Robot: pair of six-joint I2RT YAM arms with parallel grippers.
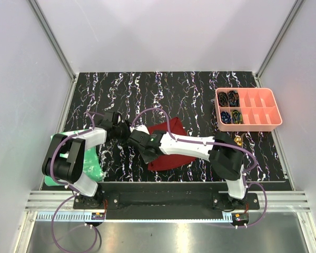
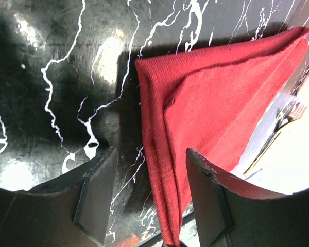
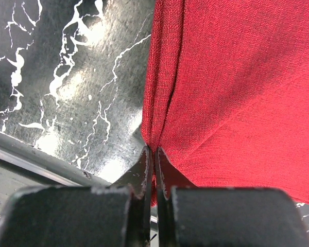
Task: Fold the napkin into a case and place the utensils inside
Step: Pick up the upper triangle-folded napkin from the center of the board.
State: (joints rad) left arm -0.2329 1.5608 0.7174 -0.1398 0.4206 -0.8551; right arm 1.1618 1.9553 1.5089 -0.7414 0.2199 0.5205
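Observation:
The dark red napkin (image 1: 171,158) lies folded on the black marbled table, partly under my right arm. My right gripper (image 1: 136,139) is at its left edge; in the right wrist view the gripper (image 3: 153,152) is shut on a folded edge of the napkin (image 3: 237,87). My left gripper (image 1: 125,128) sits just beyond it. In the left wrist view that gripper (image 2: 150,154) is open, and the napkin (image 2: 211,92) runs down between its fingers without being pinched. Gold utensils (image 1: 237,140) lie right of the cloth, and a fork (image 2: 292,111) shows past the napkin.
A pink compartment tray (image 1: 263,120) with dark coiled items stands at the back right. A crinkled bright green sheet (image 1: 58,158) lies at the table's left edge beside my left arm. The table's metal front rail (image 3: 20,154) runs close under the right gripper.

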